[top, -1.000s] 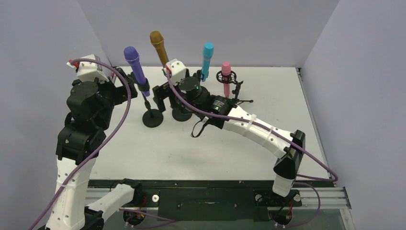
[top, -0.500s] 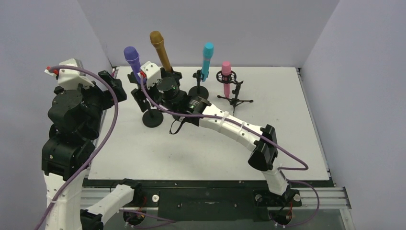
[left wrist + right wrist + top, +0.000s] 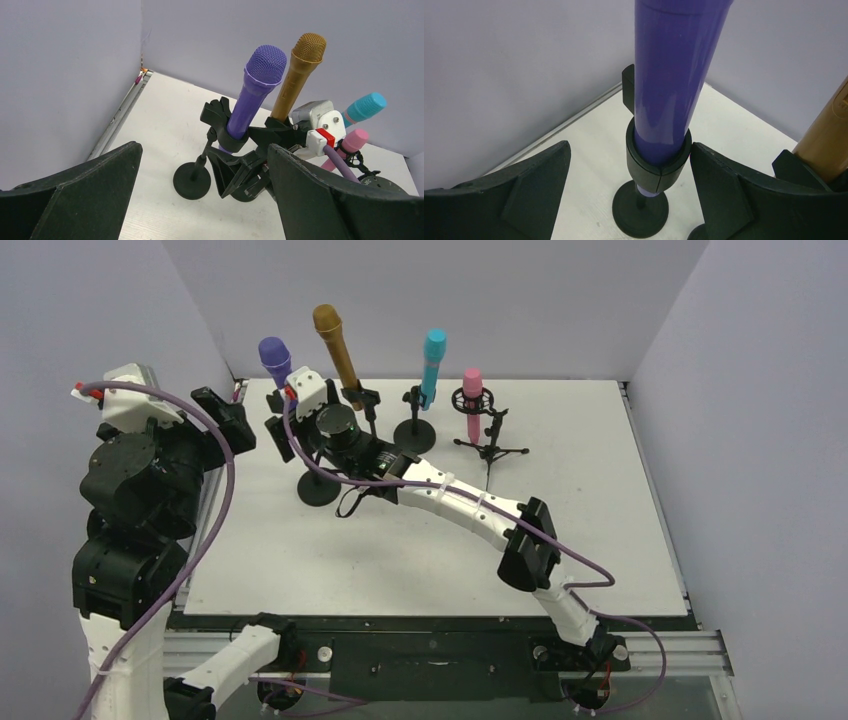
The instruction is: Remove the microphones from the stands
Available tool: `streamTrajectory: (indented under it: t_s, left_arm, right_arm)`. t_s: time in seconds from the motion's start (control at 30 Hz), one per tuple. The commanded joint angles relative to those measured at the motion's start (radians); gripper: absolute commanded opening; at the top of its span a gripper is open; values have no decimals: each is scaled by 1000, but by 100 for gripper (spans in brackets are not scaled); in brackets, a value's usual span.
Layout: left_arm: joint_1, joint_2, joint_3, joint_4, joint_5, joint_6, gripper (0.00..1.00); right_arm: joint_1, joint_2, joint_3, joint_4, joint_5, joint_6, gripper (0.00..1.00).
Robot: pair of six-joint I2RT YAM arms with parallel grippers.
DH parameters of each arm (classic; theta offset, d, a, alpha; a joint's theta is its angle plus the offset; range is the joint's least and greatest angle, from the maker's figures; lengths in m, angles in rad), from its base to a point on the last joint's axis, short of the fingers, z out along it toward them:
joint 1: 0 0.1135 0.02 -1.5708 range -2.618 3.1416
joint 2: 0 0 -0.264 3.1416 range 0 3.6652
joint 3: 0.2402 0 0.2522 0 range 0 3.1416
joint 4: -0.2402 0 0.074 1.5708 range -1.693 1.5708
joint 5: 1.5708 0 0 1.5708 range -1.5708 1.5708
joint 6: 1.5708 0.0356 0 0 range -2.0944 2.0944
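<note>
Purple microphone (image 3: pixel 671 75), right hand (image 3: pixel 630 165) open around it

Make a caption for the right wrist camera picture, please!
Open right gripper straddles the purple microphone seated in its black stand clip, with the gold microphone at the right edge.

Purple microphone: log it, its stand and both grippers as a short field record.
purple microphone: head up, seated in its clip
clip: black, rings the lower end of the handle
stand base: round, black, on the table
right gripper: open, a finger on either side of the clip, gaps visible, no contact
left gripper: open, set back, holding nothing
neighbour: gold microphone, beside it in its own stand
task status: microphone not yet removed
</note>
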Motion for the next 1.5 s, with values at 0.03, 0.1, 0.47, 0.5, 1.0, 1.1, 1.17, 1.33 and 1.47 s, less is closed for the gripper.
streamTrajectory:
  t_s: [0.03, 0.1, 0.47, 0.5, 1.0, 1.1, 1.17, 1.33, 1.47]
  left_arm:
    - [4, 1, 54, -6, -9, 17, 96]
    - [4, -1, 59, -7, -1, 14, 96]
    - [-5, 6, 76, -10, 12, 17, 96]
    - [-8, 7, 78, -10, 10, 18, 96]
    - [-25, 4, 63, -9, 8, 19, 96]
    - [-25, 3, 60, -8, 9, 19, 96]
    - [-25, 1, 59, -9, 8, 18, 96]
    - [-25, -8, 51, -6, 12, 15, 97]
    - [-25, -22, 33, 16, 37, 21, 97]
  right_arm:
    - [-5, 28, 56, 117, 47, -8, 83]
    - [-9, 38, 56, 132, 55, -11, 81]
    - [-22, 87, 79, 200, 60, 20, 69]
    - [-22, 90, 85, 200, 59, 24, 67]
    - [-17, 110, 90, 221, 61, 46, 55]
    - [-14, 115, 101, 219, 50, 49, 45]
    - [-12, 114, 104, 213, 44, 49, 35]
    - [-5, 87, 96, 186, 36, 51, 0]
    - [5, -4, 27, 187, 16, 45, 0]
